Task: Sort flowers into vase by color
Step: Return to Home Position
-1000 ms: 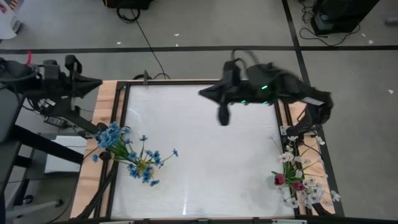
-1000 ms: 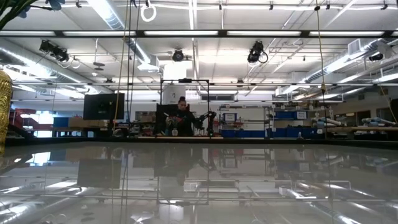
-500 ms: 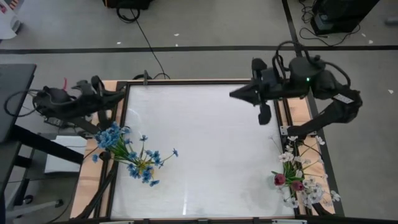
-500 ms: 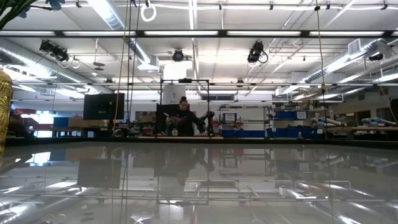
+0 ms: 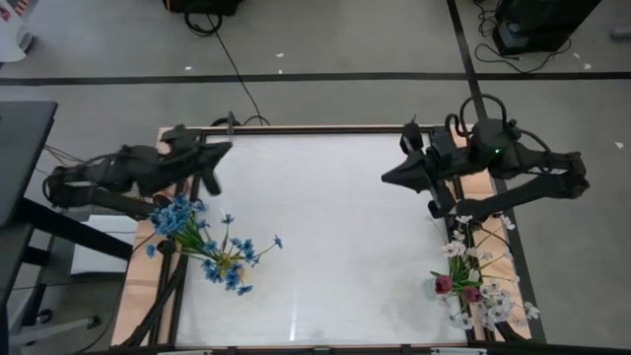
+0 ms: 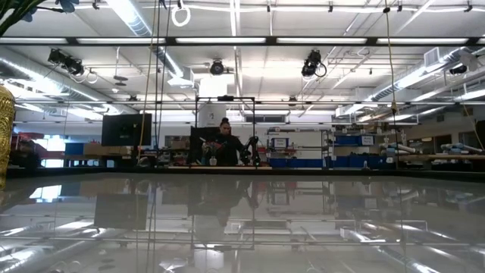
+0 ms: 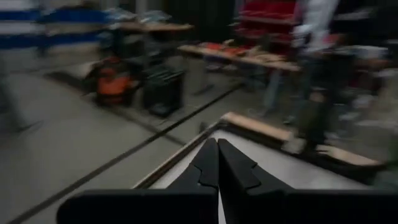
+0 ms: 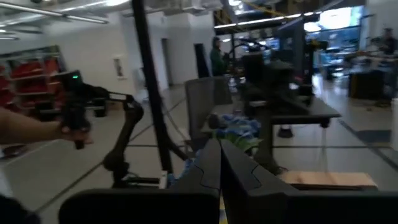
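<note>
from above, both vases are hidden under their own blossoms. only the low view catches one: a yellow vase [image 6: 4, 136] with a knobbly surface, cut off at the frame edge so that just a sliver shows. whether a blackish bud sits among the blooms cannot be told.

the blue flowers [image 5: 202, 242] stand at 8 o'clock on the table [image 5: 325, 227]. there is one dense head of small blossoms out over the wooden border [image 5: 138, 296]. beside it, a looser spray of star-shaped blooms on thin green stems fans towards the centre. at 4 o'clock the white flowers [image 5: 483, 296], tiny pale blossoms in airy sprays, crowd around two red-purple tulip buds [image 5: 443, 285], both rounded and smooth. the stems below them are lost in the tangle.

the table is a glossy white sheet that mirrors the ceiling lights in the low view.

the left gripper [image 5: 222, 151] hangs over the 10 o'clock corner, apart from the blue flowers. its two dark wedge-shaped fingers [image 7: 199, 168] are pressed together tip to tip and hold nothing. the right gripper [image 5: 392, 176] hangs near 2 o'clock, well apart from the white flowers. its fingers [image 8: 239, 174] are likewise closed and empty, and partly cover the blue flowers across the table.

in the low view one person [image 6: 225, 144] shows far back in the room, too small to describe.
</note>
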